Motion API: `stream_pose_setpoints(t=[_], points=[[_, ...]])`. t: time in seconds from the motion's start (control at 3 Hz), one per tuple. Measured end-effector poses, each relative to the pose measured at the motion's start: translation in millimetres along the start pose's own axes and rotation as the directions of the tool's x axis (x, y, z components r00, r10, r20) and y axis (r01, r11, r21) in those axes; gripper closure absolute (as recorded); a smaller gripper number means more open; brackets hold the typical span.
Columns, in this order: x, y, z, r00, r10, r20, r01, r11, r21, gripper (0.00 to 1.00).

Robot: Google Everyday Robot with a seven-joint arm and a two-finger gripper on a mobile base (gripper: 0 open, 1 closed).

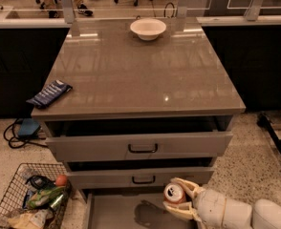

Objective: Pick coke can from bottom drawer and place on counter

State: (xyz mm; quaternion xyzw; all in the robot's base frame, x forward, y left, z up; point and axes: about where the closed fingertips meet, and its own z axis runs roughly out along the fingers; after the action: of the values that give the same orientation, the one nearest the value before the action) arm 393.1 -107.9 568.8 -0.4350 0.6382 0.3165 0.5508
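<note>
The coke can (pixel 174 193), red with a silver top, is held between the pale fingers of my gripper (pixel 178 197), which is shut on it just above the bottom drawer (pixel 113 213). That drawer is pulled out at the bottom of the view, and the arm's shadow falls on its grey floor. My arm comes in from the lower right. The glossy grey-brown counter (pixel 135 68) lies above and behind, on top of the cabinet.
A white bowl (pixel 148 28) sits at the counter's far edge and a dark blue packet (pixel 49 93) at its left edge. Two upper drawers (pixel 141 145) stand slightly open. A wire basket (pixel 28 203) of items is on the floor at left.
</note>
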Motion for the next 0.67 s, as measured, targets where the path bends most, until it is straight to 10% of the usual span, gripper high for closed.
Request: stream_pose_setpoints(t=[0.67], points=[[-66.1,-17.9,-32.4,0.998,-0.059,-0.005,0.059,0.9951,0.08,1.0]])
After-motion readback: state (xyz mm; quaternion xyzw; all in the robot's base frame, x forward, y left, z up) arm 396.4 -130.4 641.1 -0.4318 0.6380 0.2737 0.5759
